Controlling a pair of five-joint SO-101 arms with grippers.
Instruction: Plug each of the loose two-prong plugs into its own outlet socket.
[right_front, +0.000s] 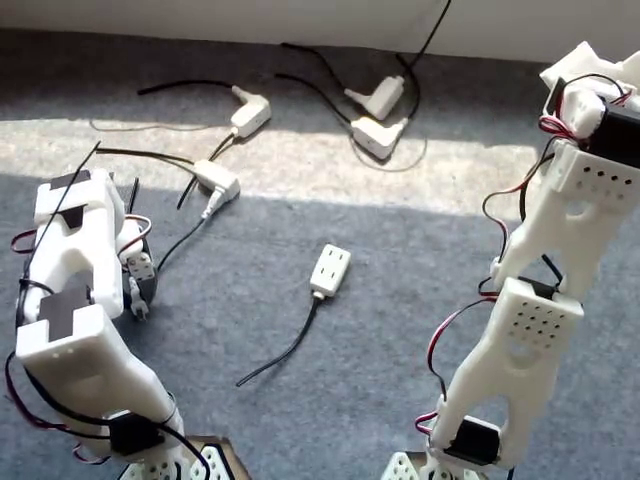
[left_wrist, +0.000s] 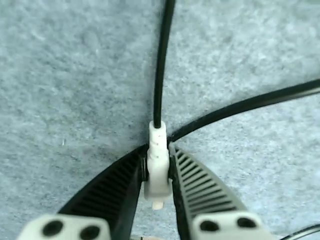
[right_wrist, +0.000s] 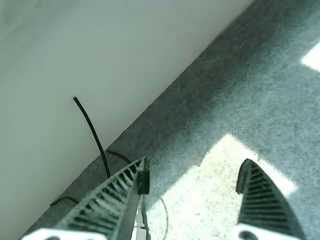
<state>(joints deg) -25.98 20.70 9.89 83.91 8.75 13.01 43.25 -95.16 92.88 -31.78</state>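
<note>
Black-corded white plug (left_wrist: 158, 170) pinched in left hand (left_wrist: 157, 156), well left of socket (right_front: 330, 270). Socket white, lying flat.

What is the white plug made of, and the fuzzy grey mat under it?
The plug is probably hard plastic: white, smooth and slightly shiny, with neat moulded edges. The mat looks like felt or short carpet: grey and dull, with a fuzzy surface of tiny fibres.

A carpeted indoor room: grey carpet (right_front: 395, 335) meets a white wall (right_front: 150, 12).
</note>
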